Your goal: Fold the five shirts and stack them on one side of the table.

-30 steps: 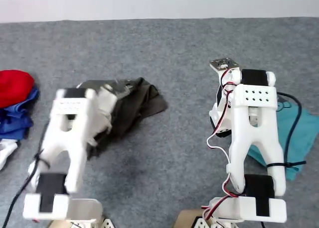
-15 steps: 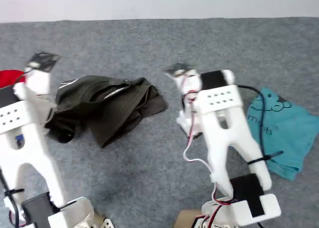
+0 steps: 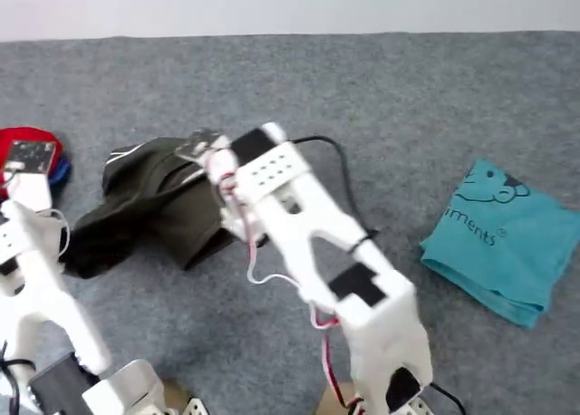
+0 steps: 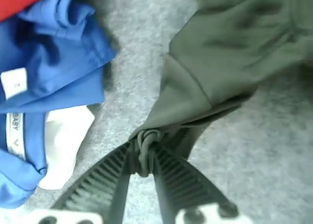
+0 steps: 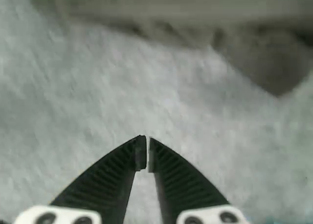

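"Grey felt tabletop (image 3: 408, 98), where on it is the crumpled dark olive shirt (image 3: 172, 202)?"

"Left of centre, one bunched edge pinched tight in the left gripper (image 4: 142, 158) (just beside the blue shirt (image 4: 54, 72))."

"And the right gripper (image 5: 146, 153)?"

"Fingertips pressed together on nothing, above bare felt. The folded teal shirt (image 3: 503, 243) lies well apart, far right."

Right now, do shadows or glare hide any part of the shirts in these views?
High view: even light, no glare; the dark shirt and teal shirt cast only soft shadows on the table. Left wrist view: shade sits in the fold pinched by the left gripper. Right wrist view: a dark patch lies beyond the shut right gripper.
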Motion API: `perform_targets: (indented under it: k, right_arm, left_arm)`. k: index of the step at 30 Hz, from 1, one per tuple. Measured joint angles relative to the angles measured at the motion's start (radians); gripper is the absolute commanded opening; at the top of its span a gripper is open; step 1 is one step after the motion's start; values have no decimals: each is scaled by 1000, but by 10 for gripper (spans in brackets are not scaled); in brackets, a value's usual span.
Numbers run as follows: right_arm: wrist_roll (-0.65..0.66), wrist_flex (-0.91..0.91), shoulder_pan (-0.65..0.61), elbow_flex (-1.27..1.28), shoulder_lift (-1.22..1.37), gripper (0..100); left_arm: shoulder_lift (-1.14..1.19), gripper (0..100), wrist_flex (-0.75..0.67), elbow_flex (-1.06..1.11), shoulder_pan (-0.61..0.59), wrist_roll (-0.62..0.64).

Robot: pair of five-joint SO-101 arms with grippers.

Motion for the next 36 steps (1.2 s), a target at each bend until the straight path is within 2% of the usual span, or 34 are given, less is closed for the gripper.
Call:
perform_targets:
  k: [4,13,22,24,28,36]
  right_arm:
    - [-58,0,-84,-169,141,240]
    - [-64,-5,-249,-486,308,244]
    - [-18,-5,-265,-704,557,240]
    - [-18,-5,-265,-738,605,208]
    - [-17,-5,-252,-789,651,13]
    - [57,44,-178,-927,654,9]
  left_arm:
    - [0,5,-49,49,-26,0]
    - [0,5,-68,86,-29,0]
    - [0,5,-68,86,-31,0]
    - [0,5,-68,86,-31,0]
    - [0,5,-68,86,-31,0]
    - [0,5,-68,86,-31,3]
